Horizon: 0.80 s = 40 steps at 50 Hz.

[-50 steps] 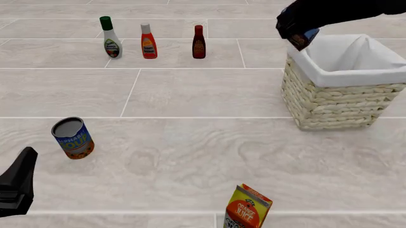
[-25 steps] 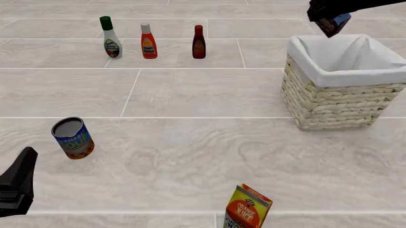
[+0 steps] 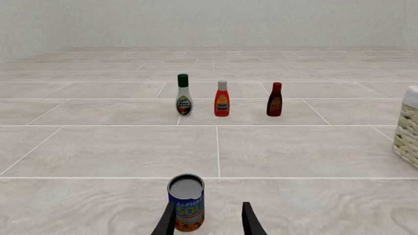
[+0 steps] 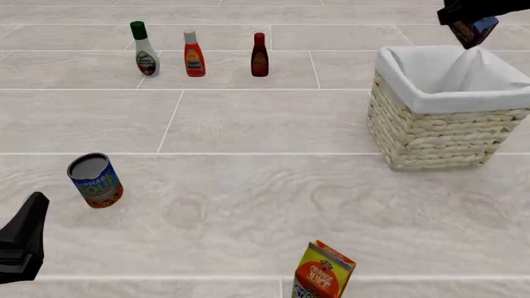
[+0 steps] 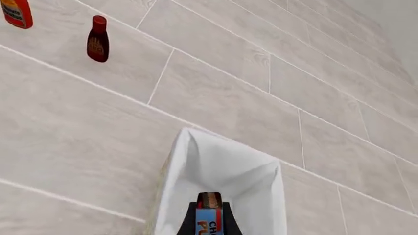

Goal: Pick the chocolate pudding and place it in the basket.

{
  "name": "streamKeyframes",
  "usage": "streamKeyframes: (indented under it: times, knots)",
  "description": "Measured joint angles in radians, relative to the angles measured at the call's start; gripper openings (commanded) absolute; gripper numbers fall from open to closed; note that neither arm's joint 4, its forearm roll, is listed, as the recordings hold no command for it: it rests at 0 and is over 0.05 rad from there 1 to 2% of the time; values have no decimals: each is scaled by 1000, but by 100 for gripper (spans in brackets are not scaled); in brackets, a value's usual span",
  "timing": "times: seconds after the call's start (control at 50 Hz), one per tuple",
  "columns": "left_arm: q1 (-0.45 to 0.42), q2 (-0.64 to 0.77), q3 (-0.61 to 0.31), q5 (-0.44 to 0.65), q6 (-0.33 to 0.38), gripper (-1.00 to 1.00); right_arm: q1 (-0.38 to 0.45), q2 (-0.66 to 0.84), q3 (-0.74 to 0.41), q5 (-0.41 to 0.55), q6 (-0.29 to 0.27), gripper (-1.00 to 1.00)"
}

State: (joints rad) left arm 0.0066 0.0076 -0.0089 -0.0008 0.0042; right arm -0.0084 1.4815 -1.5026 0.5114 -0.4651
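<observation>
Wicker basket (image 4: 447,105) sits directly below our right gripper (image 4: 470,23), which is clamped on the chocolate pudding (image 4: 475,31) above the white lining. Our left gripper (image 3: 207,220) hangs idle, jaws parted, the soup can (image 3: 186,202) just ahead.

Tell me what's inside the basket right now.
Only white cloth lining shows inside the basket. The chocolate pudding is held above it in the right gripper, not yet in. The basket's bottom is hidden by its walls and, in the right wrist view, by the pudding.
</observation>
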Motion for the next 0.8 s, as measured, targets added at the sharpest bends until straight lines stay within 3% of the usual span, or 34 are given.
streamKeyframes:
  times: [0.32, 0.8]
  knots:
    - [0, 0, 0, 0, 0, 100, -41, 2, 12, -5, 4, -100]
    - [0, 0, 0, 0, 0, 100, -54, 96, -67, -10, 7, -100]
